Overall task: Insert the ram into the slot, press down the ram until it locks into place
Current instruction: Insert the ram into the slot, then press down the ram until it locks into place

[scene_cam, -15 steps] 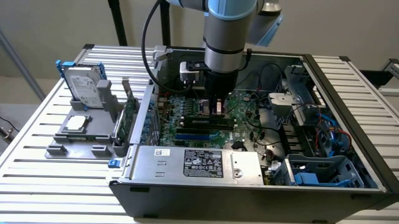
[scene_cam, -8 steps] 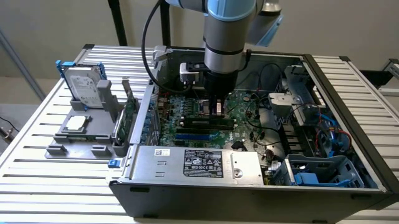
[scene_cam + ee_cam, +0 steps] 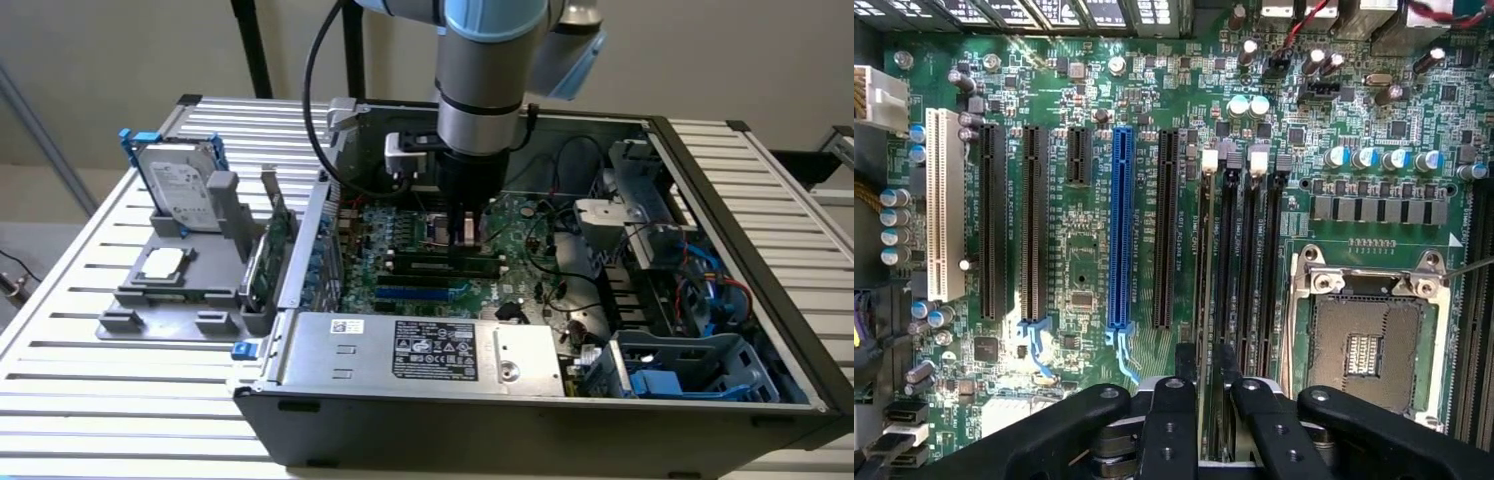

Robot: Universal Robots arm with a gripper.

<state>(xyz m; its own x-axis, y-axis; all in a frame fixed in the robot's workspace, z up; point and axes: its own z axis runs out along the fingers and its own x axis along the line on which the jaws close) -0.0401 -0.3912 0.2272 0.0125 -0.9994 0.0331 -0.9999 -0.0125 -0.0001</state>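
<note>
The ram (image 3: 1204, 300) shows edge-on in the wrist view as a thin green strip standing in the outermost black slot (image 3: 1200, 215), on the side nearest the blue slot. In the exterior view the ram (image 3: 430, 265) is a dark bar lying along the slot row on the motherboard. My gripper (image 3: 1206, 358) straddles the ram's top edge, one black finger (image 3: 1185, 385) on each side, part open. From the exterior view my gripper (image 3: 467, 238) points straight down into the open case. Parallel memory slots (image 3: 1272, 280) beside it stand bare, with white end latches (image 3: 1259, 160).
A bright-blue slot (image 3: 1120, 230) and long black slots (image 3: 1034, 220) lie on one side, the metal-framed processor socket (image 3: 1364, 340) on the other. The power supply (image 3: 414, 350), cables (image 3: 574, 290) and case walls (image 3: 747, 240) hem the board in. A hard drive (image 3: 180, 190) and upright green card (image 3: 278, 250) stand outside.
</note>
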